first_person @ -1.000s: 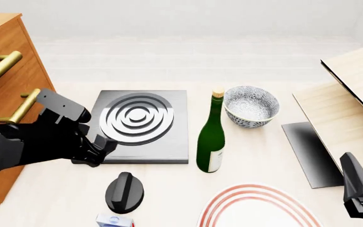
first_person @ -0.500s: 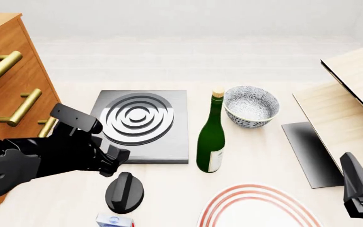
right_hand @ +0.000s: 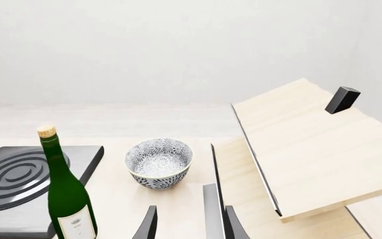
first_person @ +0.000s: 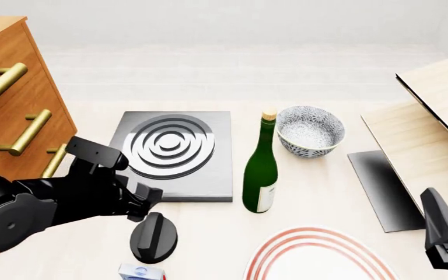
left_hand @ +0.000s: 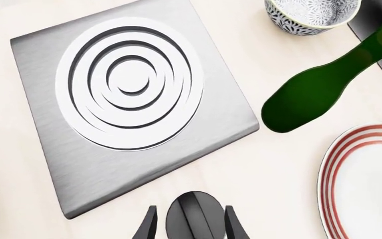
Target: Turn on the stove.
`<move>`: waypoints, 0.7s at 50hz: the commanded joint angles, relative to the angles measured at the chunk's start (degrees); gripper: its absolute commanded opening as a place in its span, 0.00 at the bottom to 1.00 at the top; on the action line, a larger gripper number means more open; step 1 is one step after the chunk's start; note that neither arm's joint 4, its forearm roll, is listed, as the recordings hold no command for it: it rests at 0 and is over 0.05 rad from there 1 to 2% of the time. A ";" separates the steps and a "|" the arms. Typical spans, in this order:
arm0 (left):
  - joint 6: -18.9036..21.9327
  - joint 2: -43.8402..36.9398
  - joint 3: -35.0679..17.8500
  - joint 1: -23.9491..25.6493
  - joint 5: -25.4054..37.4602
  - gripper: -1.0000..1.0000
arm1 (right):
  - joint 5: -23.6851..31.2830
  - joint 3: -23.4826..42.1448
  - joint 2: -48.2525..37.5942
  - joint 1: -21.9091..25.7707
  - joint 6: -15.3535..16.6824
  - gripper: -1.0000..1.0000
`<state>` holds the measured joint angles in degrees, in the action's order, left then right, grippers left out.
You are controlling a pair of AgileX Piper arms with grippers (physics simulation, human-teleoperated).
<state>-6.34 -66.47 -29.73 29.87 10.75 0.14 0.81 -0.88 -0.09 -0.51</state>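
Pale tabletop (first_person: 208, 245) carries my stove (first_person: 177, 153), its black knob (first_person: 154, 237) just in front. Beside it stand a green bottle (first_person: 261, 172) and a patterned bowl (first_person: 310, 131) (nothing visible inside). My left gripper (left_hand: 188, 225) hangs over the knob, fingers spread either side; the right gripper (right_hand: 185, 221) sits parted, apart.

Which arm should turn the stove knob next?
Left. Its pincer is open and straddles the knob, while the right pincer hangs far off near the wooden boards.
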 commanded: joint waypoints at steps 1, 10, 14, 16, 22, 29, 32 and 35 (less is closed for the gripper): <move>-2.19 -2.05 1.81 1.25 -2.74 1.00 | 1.08 0.79 0.32 0.01 0.03 1.00; -3.62 -4.06 2.71 2.26 -5.41 1.00 | 1.49 1.07 0.44 0.01 0.00 1.00; -3.90 -4.72 3.00 2.36 -6.18 1.00 | 1.49 1.09 0.41 0.00 0.00 1.00; -3.89 -4.82 3.07 2.19 -6.35 1.00 | 1.45 1.06 0.40 0.00 0.00 1.00; -4.67 -5.70 3.92 2.58 -7.88 1.00 | 1.32 0.98 0.34 0.00 -0.01 1.00; -5.17 -6.57 4.32 2.25 -8.93 1.00 | 1.19 0.90 0.30 0.00 -0.01 1.00; -5.24 -6.60 4.46 2.05 -8.93 1.00 | 1.45 0.81 0.65 -0.01 -0.01 1.00; -5.32 -7.62 4.93 1.69 -10.04 1.00 | 1.37 0.74 0.63 -0.01 -0.01 1.00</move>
<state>-11.05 -72.55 -25.70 31.93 2.56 1.45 1.68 -0.43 -0.10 -0.52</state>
